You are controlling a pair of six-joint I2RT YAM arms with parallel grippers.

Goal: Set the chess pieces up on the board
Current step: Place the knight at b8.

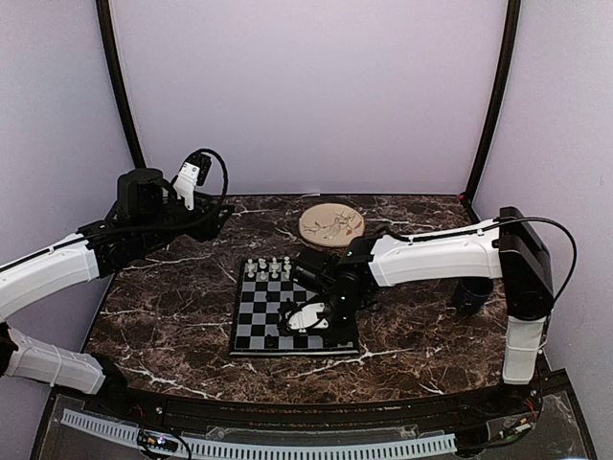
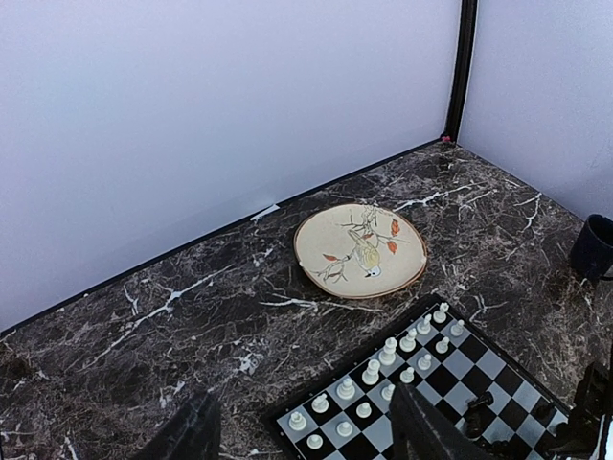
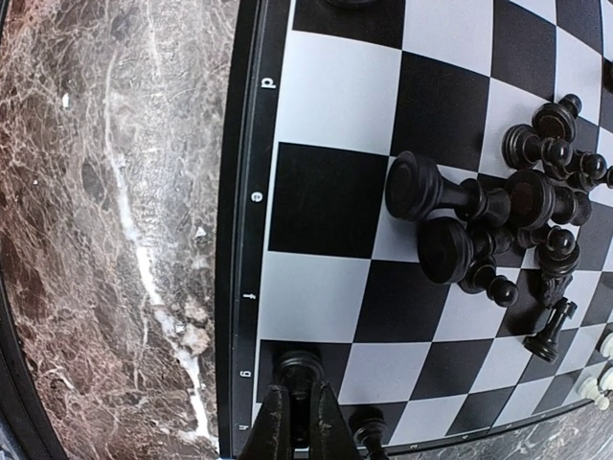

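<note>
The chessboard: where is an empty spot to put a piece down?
On the board, the left-middle squares are bare, between the white pieces in the far rows and the near edge. Crowded: the black pieces heaped on its right half. The table left of the board is bare too.

Black-and-silver checks, dark border on the board; black pieces, white pieces; beige plate with bird and orange leaves; brown marble table, white-veined.
</note>
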